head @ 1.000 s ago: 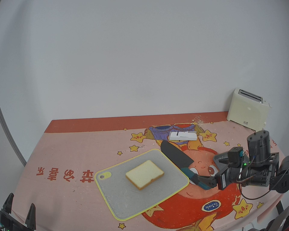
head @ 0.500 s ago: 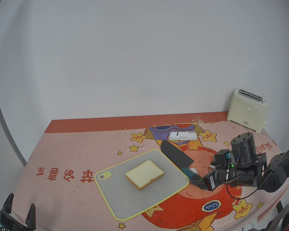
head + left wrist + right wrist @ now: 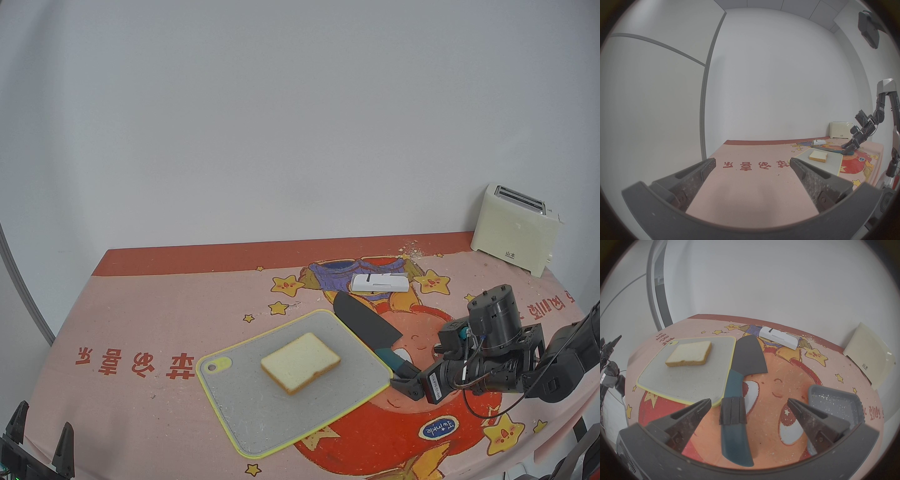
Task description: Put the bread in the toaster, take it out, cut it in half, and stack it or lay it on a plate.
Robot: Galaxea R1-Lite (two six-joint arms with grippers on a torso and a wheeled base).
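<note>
Bread (image 3: 300, 362) is lying flat as one whole, uncut slice near the middle of the cutting board (image 3: 250, 412), which is sitting on the printed table (image 3: 156, 300) in front of you. Your knife (image 3: 365, 325) is lying flat on the table along the board's right edge, with its dark blade pointing away from you. Its teal handle (image 3: 734, 427), which is carrying a dark band, is pointing back toward your right arm.

Your right gripper (image 3: 748, 401) is sitting low over that handle with its fingers spread wide. They are straddling the handle, and a gap is showing on each side, so nothing is being gripped. A grey tray (image 3: 834, 404) speckled with crumbs is sitting just beside this gripper, on the side away from the board.

Your left gripper (image 3: 752, 161) is hanging at the near left corner of the table, well apart from the board, with its fingers parted and holding nothing.

The toaster (image 3: 516, 228) is standing at the far right corner, and a small white case (image 3: 379, 283) is lying just beyond the knife's tip.
</note>
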